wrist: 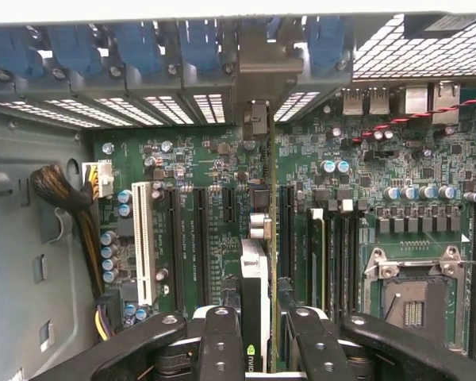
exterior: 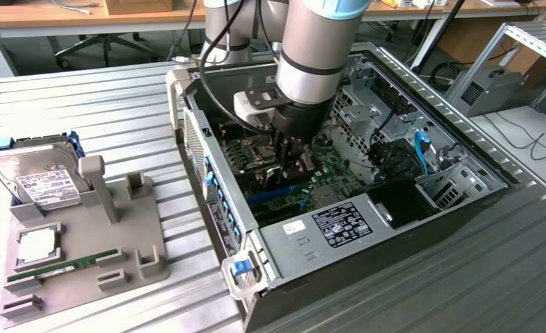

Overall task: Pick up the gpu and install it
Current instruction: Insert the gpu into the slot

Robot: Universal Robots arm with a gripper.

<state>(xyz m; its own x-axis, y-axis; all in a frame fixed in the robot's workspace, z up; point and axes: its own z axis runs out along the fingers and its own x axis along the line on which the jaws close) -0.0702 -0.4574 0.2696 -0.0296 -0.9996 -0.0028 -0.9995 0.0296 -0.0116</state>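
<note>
The gripper point(wrist: 263, 329) is clenched on the gpu point(wrist: 255, 286), which stands on edge over the middle of the green motherboard point(wrist: 214, 171) inside the open computer case point(exterior: 291, 253), its far end reaching the case's rear edge among blue slot clips point(wrist: 143, 44)

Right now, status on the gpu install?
Gripper shut on gpu, held upright inside case, bracket end at rear slots. Seating unclear. No obstruction seen.
</note>
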